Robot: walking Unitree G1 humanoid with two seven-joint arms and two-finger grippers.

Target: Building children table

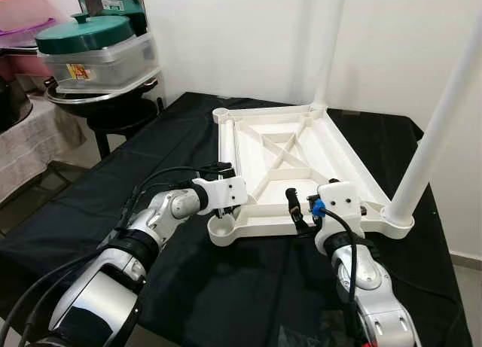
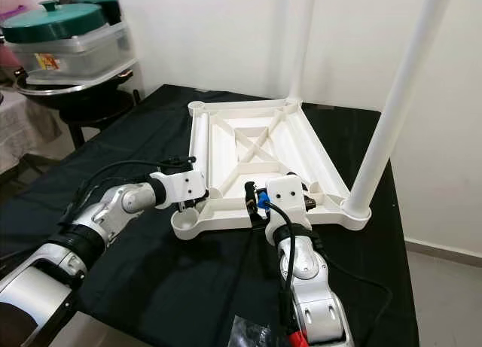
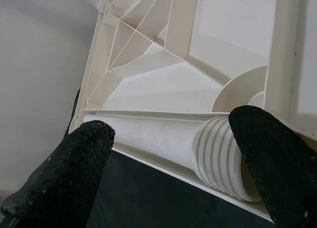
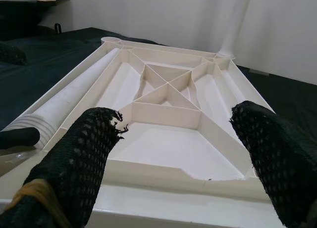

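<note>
White loose leg lies between the left hand's spread fingers.

— Was there any text that could be read in the pictures?

— No, nothing was readable. The clear plastic food container with the dark green lid, standing at the left behind the black cloth, carried a small red and yellow label, but its print was too small and blurred to read.

— And on the white plastic table top lying upside down?

— It showed no letters or numbers that I could make out, and the same for the white round legs.
</note>
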